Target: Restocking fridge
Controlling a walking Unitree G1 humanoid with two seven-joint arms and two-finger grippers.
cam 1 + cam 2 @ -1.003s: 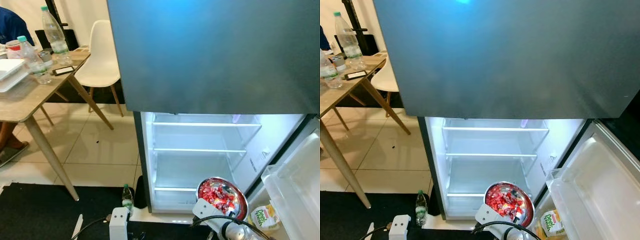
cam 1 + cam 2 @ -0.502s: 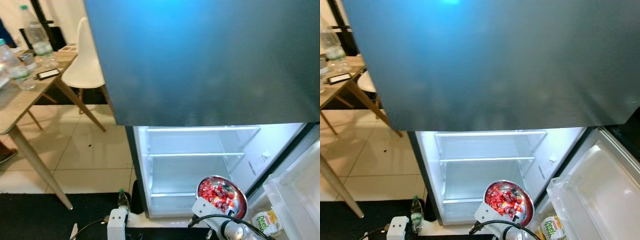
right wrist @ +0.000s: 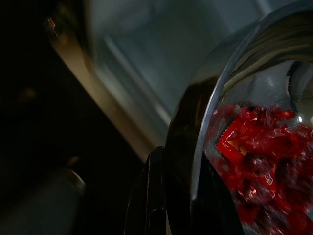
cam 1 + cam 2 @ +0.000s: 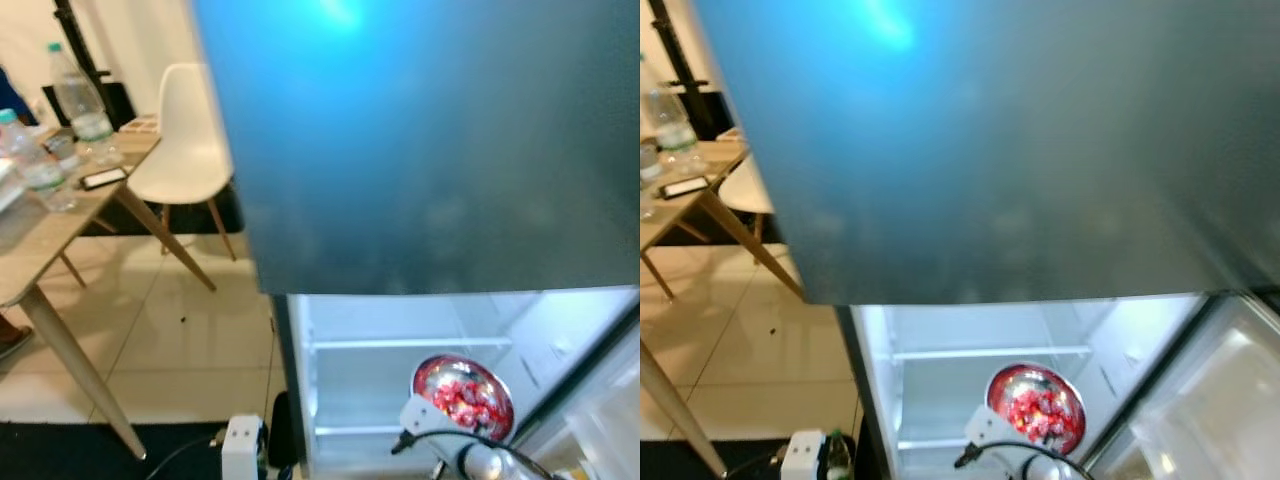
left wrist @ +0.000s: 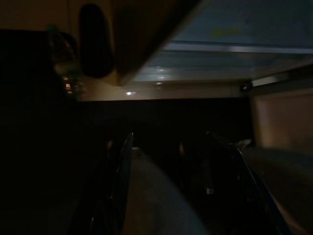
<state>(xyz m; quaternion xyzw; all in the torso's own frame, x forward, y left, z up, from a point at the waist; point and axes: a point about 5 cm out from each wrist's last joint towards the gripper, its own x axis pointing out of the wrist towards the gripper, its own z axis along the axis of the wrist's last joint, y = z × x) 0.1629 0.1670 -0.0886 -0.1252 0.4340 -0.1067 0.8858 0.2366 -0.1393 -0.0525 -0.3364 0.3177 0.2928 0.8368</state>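
Right wrist view: jaws are pinching the bowl (image 3: pixel 205 147) rim; tilting risks spilling red sweets (image 4: pixel 466 393), lower right.

A wooden dining table (image 4: pixel 40 235) on slanted legs stands on pale, glossy floor tiles (image 4: pixel 190 330). A white moulded chair (image 4: pixel 190 140) sits just beyond the table's far corner. A dark mat (image 4: pixel 90 455) lies near the table's closest leg. A cream wall (image 4: pixel 130 40) rises behind the chair.
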